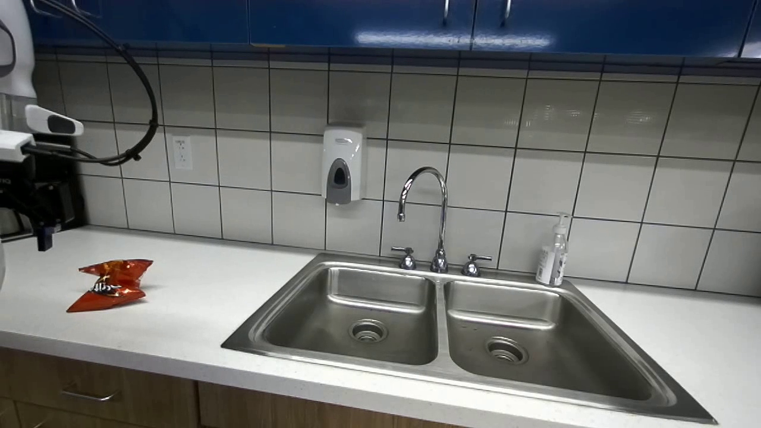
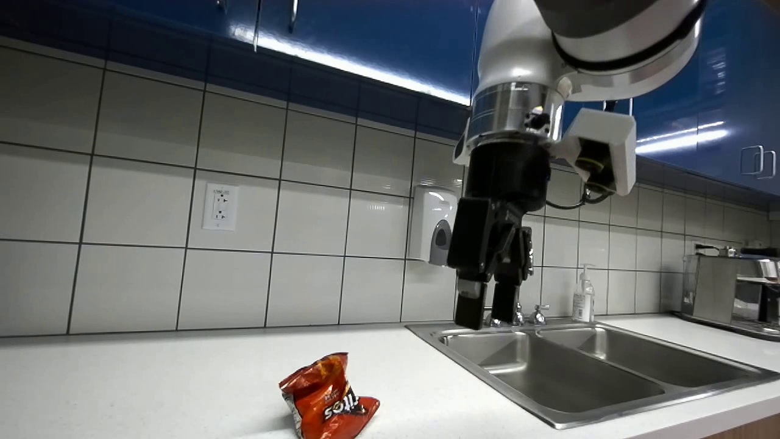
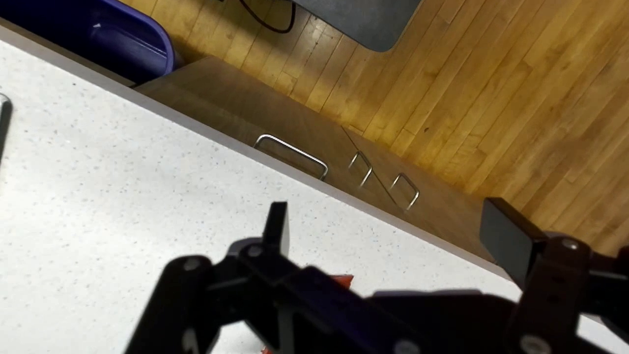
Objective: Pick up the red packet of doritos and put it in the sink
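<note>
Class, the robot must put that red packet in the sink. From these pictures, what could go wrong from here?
The red packet is crumpled foil, so the open pincer might catch only a loose corner and drop it.
In the wrist view only scraps of the packet show past the pincer, so lining up there could go astray.
The faucet stands at the back of the sink, so a careless approach could bump it.

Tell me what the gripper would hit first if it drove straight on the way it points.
Probably the counter's front edge: in the wrist view it crosses the open gap of the gripper. Depth is unclear; the wooden cabinet front below is possible too. The red packet looks off that line.
</note>
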Controlling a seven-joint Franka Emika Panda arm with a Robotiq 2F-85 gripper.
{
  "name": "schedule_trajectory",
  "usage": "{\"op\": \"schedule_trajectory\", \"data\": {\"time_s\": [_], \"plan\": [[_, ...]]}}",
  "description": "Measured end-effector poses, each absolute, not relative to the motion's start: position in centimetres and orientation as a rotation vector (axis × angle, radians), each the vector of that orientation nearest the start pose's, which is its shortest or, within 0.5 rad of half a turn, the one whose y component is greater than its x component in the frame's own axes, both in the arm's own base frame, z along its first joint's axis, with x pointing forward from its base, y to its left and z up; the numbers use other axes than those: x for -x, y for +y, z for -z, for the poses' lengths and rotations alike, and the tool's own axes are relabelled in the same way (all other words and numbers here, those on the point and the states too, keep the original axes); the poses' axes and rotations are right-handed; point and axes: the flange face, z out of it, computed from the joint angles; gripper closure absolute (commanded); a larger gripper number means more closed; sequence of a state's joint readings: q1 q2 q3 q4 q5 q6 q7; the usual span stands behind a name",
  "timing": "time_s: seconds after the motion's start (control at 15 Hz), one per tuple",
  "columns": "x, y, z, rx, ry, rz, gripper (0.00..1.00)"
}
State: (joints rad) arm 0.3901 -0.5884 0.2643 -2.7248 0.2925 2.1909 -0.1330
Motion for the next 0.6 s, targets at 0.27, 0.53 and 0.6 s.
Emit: {"op": "schedule_trajectory", "data": {"time_s": [0.27, 0.53, 0.6], "plan": [[-29.9, 22.7, -37.7, 2.928, -0.81, 0.05, 0.0], [-31.9, 23.6, -36.8, 2.941, -0.774, 0.049, 0.0], [-32.4, 23.8, -36.7, 2.945, -0.767, 0.048, 0.0]]}}
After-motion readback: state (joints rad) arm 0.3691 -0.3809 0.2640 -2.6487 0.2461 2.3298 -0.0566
